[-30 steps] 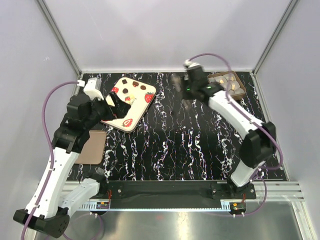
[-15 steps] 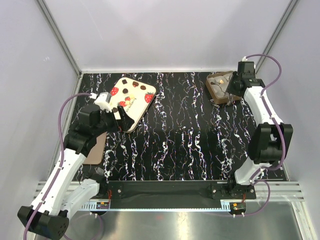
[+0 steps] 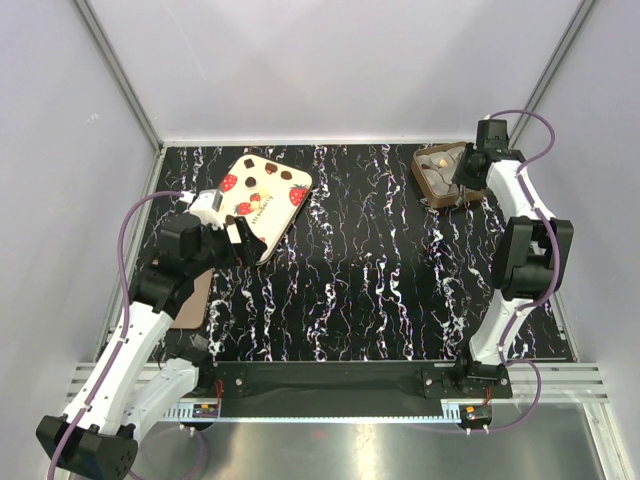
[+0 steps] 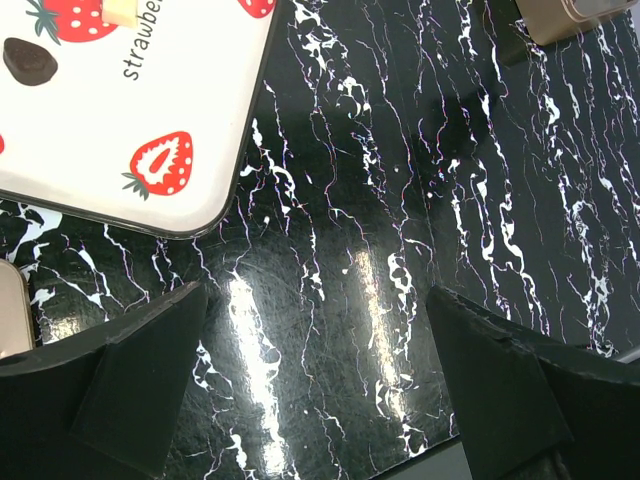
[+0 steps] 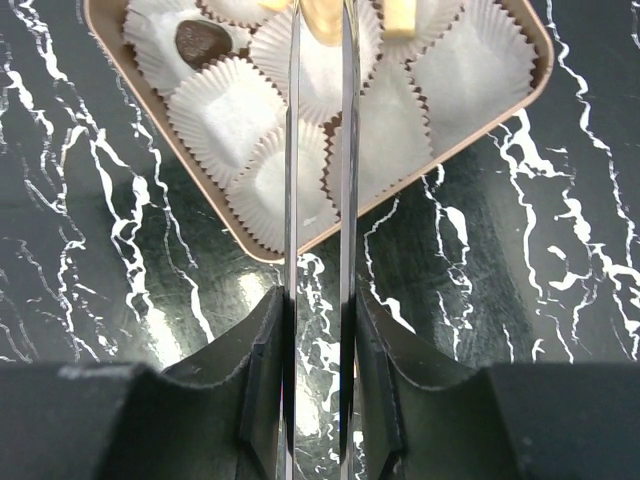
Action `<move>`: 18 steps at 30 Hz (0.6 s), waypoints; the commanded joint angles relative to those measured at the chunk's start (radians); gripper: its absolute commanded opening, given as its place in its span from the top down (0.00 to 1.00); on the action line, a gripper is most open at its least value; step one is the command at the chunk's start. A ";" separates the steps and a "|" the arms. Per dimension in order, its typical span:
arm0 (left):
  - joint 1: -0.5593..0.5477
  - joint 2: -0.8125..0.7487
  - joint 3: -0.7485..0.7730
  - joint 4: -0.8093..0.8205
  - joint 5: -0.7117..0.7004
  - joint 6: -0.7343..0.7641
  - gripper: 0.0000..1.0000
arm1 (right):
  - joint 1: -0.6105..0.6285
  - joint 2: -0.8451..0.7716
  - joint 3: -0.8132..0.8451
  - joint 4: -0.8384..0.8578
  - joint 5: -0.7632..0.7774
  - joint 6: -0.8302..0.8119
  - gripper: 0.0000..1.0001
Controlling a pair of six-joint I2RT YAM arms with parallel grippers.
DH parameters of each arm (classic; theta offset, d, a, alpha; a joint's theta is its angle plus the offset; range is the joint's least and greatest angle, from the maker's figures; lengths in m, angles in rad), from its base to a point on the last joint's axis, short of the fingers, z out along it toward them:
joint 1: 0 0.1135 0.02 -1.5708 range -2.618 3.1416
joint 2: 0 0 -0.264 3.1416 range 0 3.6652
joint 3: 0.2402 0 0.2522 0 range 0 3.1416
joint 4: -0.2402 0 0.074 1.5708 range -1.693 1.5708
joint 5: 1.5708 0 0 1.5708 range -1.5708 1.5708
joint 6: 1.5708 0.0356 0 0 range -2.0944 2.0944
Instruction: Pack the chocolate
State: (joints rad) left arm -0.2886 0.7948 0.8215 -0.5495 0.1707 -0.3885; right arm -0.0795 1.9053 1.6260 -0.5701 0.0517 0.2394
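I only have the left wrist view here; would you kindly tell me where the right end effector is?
Observer: The right end effector is over the brown tray at the far right.
Operator: Thank you. Is it carrying anything?
Observer: Yes, a gold piece is pinched between its fingertips.
Operator: And is the tray full?
Observer: No. One dark chocolate sits in the tray, and several paper cups beside it are empty.

Lid [image 3: 262, 200] left, tray [image 3: 424, 185] far right.
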 commanded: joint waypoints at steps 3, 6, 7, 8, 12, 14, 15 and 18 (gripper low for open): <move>0.006 -0.008 -0.001 0.062 -0.022 0.017 0.01 | 0.000 0.015 0.037 0.044 -0.020 0.001 0.64; 0.006 -0.009 -0.001 0.063 -0.020 0.016 0.01 | 0.000 0.034 0.035 0.039 -0.016 0.003 0.64; 0.006 -0.011 -0.002 0.065 -0.019 0.016 0.01 | 0.000 0.037 0.034 0.041 -0.022 0.005 0.64; 0.006 -0.009 -0.002 0.066 -0.020 0.016 0.01 | 0.000 0.038 0.028 0.041 -0.026 0.011 0.64; 0.006 -0.006 0.001 0.066 -0.019 0.014 0.01 | 0.000 0.038 0.009 0.053 -0.027 0.020 0.63; 0.006 -0.005 0.001 0.068 -0.019 0.016 0.01 | 0.000 0.041 0.009 0.055 -0.027 0.021 0.62; 0.006 -0.005 0.001 0.068 -0.020 0.016 0.01 | 0.000 0.041 0.009 0.053 -0.030 0.021 0.61; 0.006 -0.005 0.001 0.069 -0.019 0.016 0.01 | 0.000 0.046 0.008 0.053 -0.030 0.021 0.60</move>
State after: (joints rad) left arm -0.2886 0.7944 0.8215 -0.5358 0.1669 -0.3885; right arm -0.0795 1.9579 1.6283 -0.5636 0.0330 0.2523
